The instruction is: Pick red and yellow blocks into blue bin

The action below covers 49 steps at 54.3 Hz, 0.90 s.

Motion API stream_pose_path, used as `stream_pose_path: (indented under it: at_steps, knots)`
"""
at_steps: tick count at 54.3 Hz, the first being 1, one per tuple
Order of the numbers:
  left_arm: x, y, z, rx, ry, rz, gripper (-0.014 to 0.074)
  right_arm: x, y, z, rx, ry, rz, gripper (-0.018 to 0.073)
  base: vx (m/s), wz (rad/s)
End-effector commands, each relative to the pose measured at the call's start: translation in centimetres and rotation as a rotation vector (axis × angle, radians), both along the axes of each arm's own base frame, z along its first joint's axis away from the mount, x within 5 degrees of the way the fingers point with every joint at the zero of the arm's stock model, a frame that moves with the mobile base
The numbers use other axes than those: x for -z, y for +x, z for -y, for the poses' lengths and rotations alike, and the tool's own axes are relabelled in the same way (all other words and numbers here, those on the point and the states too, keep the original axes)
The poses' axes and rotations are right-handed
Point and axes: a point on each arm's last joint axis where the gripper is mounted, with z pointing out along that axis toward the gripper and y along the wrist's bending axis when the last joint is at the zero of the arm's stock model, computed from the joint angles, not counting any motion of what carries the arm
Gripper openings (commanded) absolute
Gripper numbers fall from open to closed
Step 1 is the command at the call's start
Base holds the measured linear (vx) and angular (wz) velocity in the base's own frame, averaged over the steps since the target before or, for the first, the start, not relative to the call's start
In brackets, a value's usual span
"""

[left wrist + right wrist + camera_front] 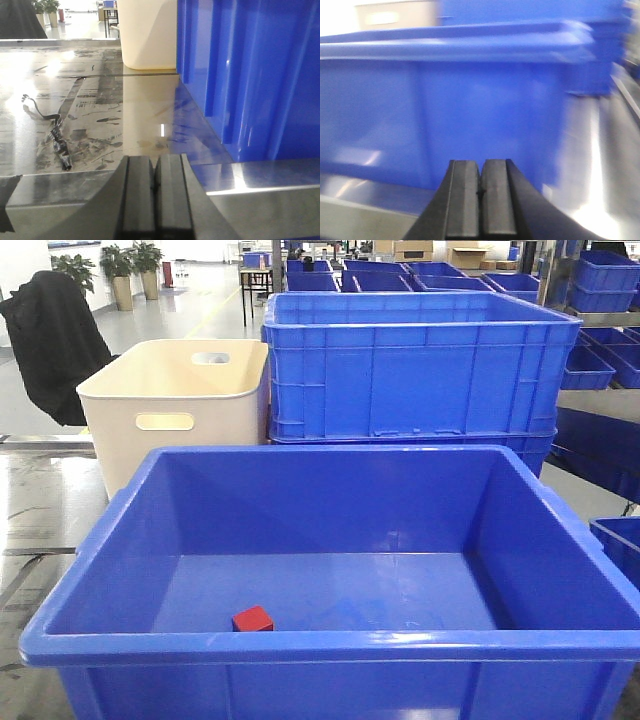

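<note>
The blue bin fills the front view's lower half. A small red cube lies on its floor near the front wall, left of centre. The yellow brick is out of view. My left gripper is shut and empty, low over the steel table beside the bin's outer wall. My right gripper is shut and empty, facing the bin's blurred outer wall from the table. Neither gripper shows in the front view.
A cream tub with handle slots stands behind the bin at the left; it also shows in the left wrist view. A ribbed blue crate stands behind at the right. A black strap lies on the table at the left.
</note>
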Motion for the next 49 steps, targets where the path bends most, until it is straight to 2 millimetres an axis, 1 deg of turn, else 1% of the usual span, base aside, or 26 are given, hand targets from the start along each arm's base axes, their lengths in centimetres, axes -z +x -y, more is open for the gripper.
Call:
stream_pose_path:
  at_steps: [1, 5, 11, 19, 49]
  knots:
    - [-1.42, -0.09, -0.14, -0.015, -0.018, 0.111, 0.0000, -0.27, -0.13, 0.78, 0.116, 0.065, 0.118, -0.0011, 0.00, 0.00]
    - [-1.42, -0.09, -0.14, -0.015, -0.018, 0.111, 0.0000, 0.46, -0.34, 1.15, 0.177, 0.060, 0.106, -0.0011, 0.00, 0.00]
    - [-1.42, -0.09, -0.14, -0.015, -0.018, 0.111, 0.0000, 0.51, -0.49, 1.44, 0.230, 0.029, 0.106, -0.0011, 0.00, 0.00]
    - [-1.42, -0.09, -0.14, -0.015, -0.018, 0.111, 0.0000, 0.52, -0.50, 1.43, 0.229, 0.003, 0.109, -0.0011, 0.00, 0.00]
    - [-1.42, -0.09, -0.14, -0.015, -0.018, 0.111, 0.0000, 0.54, -0.49, 1.43, 0.229, 0.003, 0.107, -0.0011, 0.00, 0.00]
